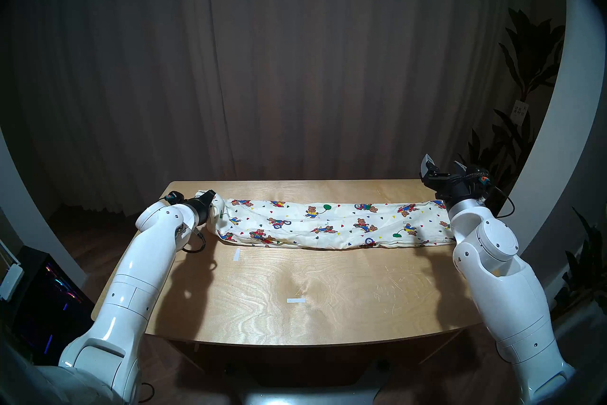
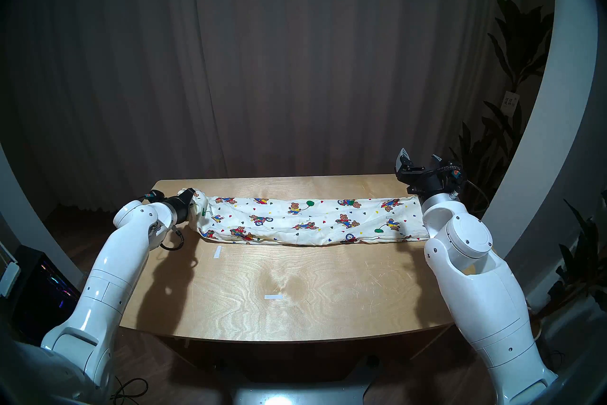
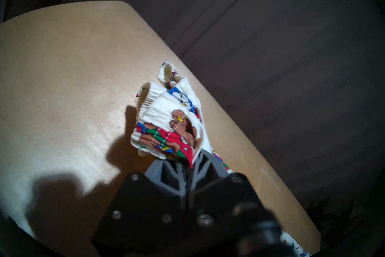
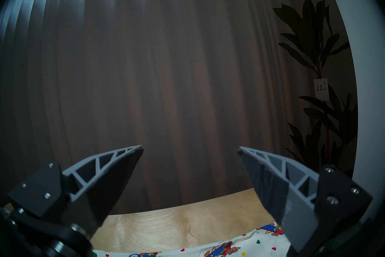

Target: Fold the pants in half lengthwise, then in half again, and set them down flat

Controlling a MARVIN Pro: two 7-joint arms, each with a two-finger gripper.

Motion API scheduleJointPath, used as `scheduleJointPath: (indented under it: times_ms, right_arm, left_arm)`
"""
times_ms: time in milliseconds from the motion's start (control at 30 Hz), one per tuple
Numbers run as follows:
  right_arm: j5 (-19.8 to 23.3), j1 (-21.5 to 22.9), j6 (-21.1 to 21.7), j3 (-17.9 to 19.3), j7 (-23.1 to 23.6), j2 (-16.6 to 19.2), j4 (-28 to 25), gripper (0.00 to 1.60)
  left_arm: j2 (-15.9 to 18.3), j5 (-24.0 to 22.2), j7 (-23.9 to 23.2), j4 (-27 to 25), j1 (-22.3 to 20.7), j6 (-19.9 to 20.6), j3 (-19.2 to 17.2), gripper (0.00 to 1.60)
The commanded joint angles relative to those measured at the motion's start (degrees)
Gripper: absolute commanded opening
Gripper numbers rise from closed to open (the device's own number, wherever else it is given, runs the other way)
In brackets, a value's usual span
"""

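Observation:
The pants, cream cloth printed with bears and hearts, lie folded in a long strip across the far half of the wooden table. My left gripper is shut on the gathered leg-cuff end at the table's left far corner; that end bunches up above the fingers. My right gripper is open, raised above the strip's right end and pointing up and away toward the curtain. The printed cloth shows below it.
Two small white tape marks lie on the table nearer to me. A dark curtain hangs behind the table. A potted plant stands at the far right. A dark computer case sits on the floor at the left.

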Motion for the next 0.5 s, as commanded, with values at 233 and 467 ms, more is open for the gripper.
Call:
scheduleJointPath:
  times_ms: [233,467]
  right_arm:
    - [0.7,-1.9,-1.1,2.8,0.5,0.8,-0.5,1.6]
    - [0.9,-4.1,-1.4,5.0,0.6,1.6,-0.1,1.6]
  left_arm:
    - [-1.9,3.2,2.0,-12.2,-0.9,-0.6,4.7,0.0]
    - [-4.8,5.3,4.3,-14.9,-3.2,-0.5,9.9,0.0]
